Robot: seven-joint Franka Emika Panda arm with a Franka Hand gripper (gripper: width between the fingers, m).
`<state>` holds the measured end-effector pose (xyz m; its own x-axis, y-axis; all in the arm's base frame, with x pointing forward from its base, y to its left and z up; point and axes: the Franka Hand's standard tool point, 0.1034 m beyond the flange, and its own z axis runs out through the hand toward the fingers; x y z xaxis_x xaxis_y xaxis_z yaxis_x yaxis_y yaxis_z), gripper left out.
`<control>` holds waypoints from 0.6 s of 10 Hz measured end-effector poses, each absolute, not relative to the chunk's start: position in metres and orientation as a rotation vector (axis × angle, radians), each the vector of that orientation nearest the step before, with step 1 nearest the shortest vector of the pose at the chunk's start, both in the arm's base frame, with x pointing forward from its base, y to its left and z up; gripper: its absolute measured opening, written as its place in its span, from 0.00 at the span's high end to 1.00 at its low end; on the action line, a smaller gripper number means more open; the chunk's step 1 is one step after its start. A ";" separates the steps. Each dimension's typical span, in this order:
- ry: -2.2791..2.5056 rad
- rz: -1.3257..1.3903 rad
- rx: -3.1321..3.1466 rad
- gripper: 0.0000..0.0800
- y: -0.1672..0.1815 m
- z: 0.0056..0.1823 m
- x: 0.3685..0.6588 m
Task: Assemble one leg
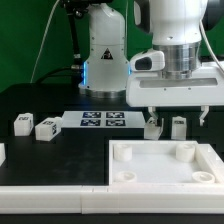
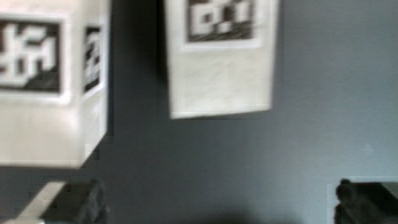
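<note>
Wrist view shows the end effector [image 2: 217,205] spread wide, gripping nothing, hovering near two legs [image 2: 222,55].

Panda arm [image 1: 172,22]: glossy white shell, rounded links.
Above the gripper [image 1: 175,118], a grey metal collar [image 1: 181,57]; its fingers [image 2: 68,203] are light. Behind the gripper, the base column [image 1: 103,35] bears a triangular warning label [image 1: 101,56].
</note>
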<state>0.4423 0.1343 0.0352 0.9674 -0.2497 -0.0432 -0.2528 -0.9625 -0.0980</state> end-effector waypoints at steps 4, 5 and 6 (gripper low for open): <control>0.306 0.194 -3.032 0.19 0.130 0.033 0.434; 0.286 0.358 -3.020 0.19 0.127 0.035 0.433; 0.289 0.496 -2.991 0.19 0.129 0.037 0.437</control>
<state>0.4368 0.1287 0.0365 0.9290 -0.1704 -0.3284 -0.2016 -0.9774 -0.0631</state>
